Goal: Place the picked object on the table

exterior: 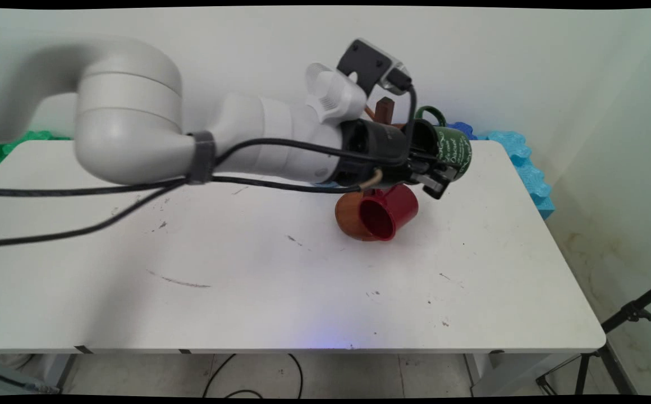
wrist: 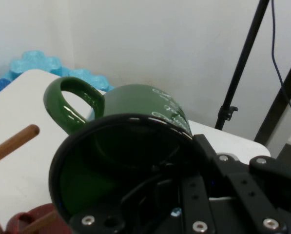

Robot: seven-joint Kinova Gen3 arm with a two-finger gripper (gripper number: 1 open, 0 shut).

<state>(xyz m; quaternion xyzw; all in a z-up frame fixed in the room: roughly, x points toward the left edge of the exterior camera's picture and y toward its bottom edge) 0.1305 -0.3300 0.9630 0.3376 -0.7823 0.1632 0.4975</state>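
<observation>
My gripper is shut on the rim of a dark green mug with white lettering, held on its side in the air above the table's far right part. In the hand view the green mug fills the middle. Its handle points up-left, and the gripper has one finger inside the rim and one outside. Just below the hand, a red mug hangs by its handle from a brown wooden stand whose peg rises behind the wrist. The red mug and a wooden peg show at the lower left.
The white table bears scuff marks. Blue foam tiles lie along its far right edge and green ones at the far left. A black tripod stands off the right side. Black cables hang from the arm.
</observation>
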